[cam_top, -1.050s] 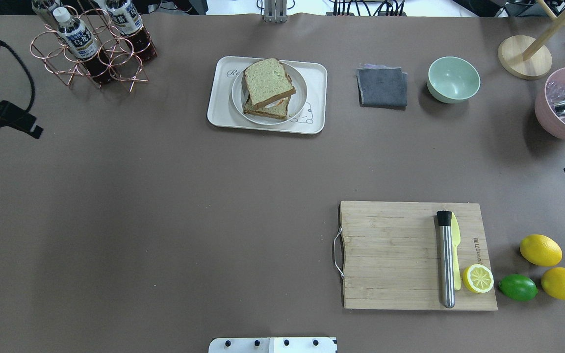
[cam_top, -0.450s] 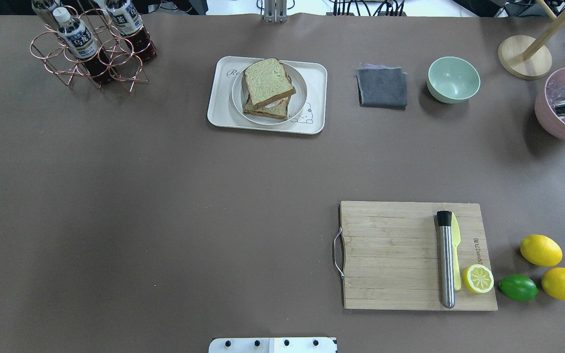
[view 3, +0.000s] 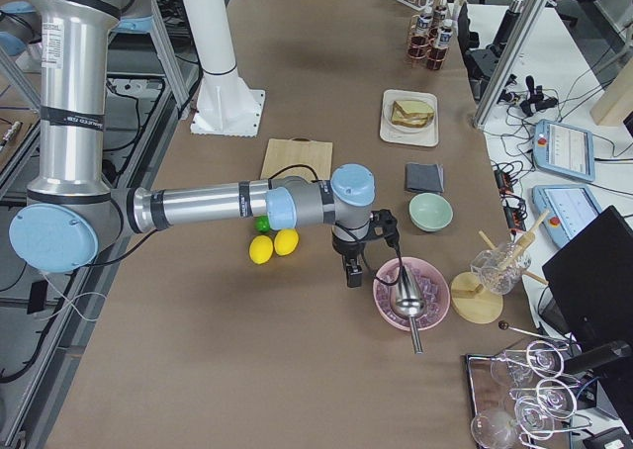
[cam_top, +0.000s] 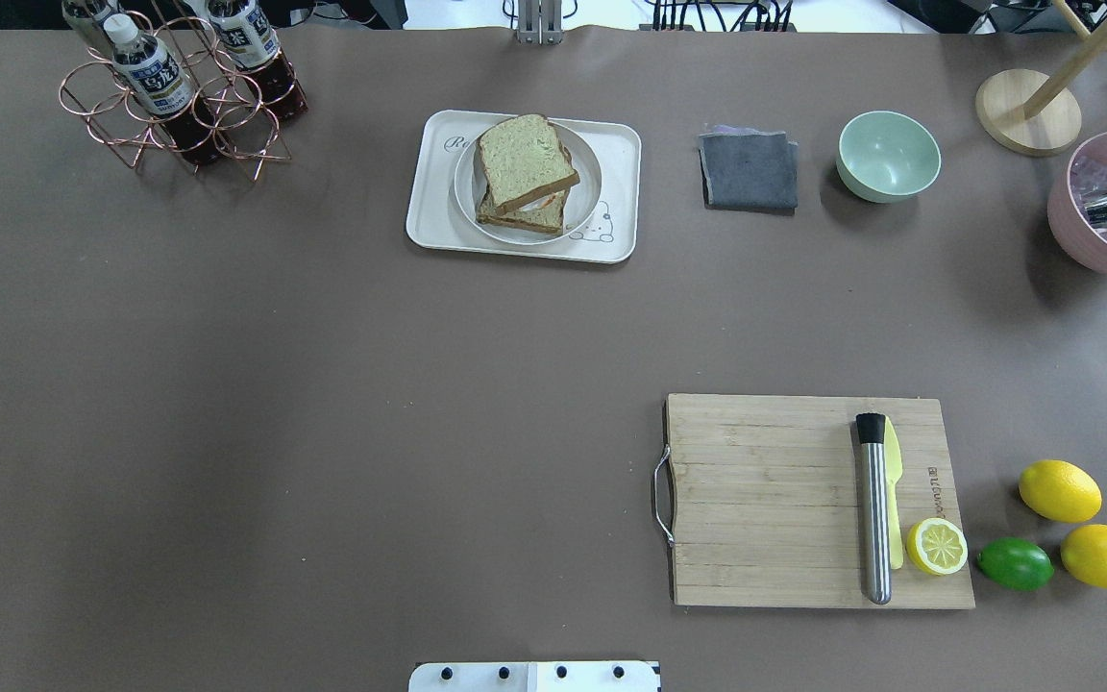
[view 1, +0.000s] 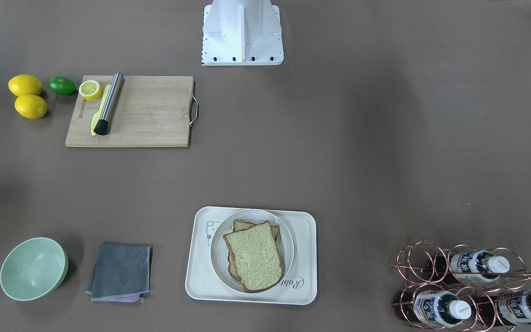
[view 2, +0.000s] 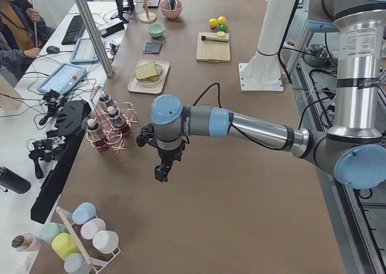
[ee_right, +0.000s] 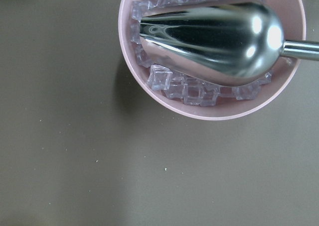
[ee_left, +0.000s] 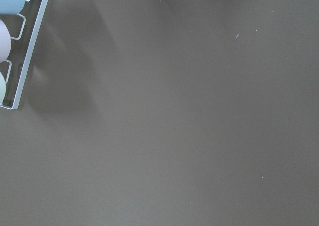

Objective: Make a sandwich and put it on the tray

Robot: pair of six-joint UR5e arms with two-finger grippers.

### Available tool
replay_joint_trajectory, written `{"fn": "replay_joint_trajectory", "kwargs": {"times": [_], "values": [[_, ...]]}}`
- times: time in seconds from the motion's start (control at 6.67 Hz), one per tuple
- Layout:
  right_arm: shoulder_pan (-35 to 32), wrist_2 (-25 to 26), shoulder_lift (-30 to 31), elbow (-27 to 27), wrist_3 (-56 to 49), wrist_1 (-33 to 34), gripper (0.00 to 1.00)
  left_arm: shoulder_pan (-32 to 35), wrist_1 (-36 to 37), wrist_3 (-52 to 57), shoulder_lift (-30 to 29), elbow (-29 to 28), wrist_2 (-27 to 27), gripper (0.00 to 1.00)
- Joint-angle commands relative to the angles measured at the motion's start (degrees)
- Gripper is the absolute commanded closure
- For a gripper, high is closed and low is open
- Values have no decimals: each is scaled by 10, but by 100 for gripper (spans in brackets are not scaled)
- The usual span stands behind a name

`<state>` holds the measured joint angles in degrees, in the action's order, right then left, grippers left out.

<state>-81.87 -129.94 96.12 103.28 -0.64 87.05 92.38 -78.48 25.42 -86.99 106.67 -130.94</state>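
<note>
The sandwich [cam_top: 525, 173] sits stacked on a white plate [cam_top: 587, 175] in the tray [cam_top: 430, 219], seemingly done, so the left pincer [view 2: 161, 172] and right pincer [view 3: 351, 271] hang well clear, and I cannot tell whether either is spread.

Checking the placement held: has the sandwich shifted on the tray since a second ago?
No. The sandwich sits as before on the white dish, just as close to the tray's bear drawing.

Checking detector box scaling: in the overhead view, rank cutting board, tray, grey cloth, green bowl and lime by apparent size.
1. cutting board
2. tray
3. grey cloth and green bowl: these look about alike, so they are not ranked against each other
4. lime
</note>
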Motion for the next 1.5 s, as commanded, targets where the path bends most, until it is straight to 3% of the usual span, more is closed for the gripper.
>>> {"fn": "replay_joint_trajectory", "kwargs": {"times": [0.0, 0.3, 1.35], "values": [[-13, -4, -1, -4, -6, 10, 0, 11, 13, 6, 10, -26, 17, 2], [-17, -3, -29, -3, -7, 44, 0, 29, 12, 4, 3, -90, 9, 2], [-17, -3, -34, -5, -6, 48, 0, 29, 8, -10, 40, -72, -2, 2]]}}
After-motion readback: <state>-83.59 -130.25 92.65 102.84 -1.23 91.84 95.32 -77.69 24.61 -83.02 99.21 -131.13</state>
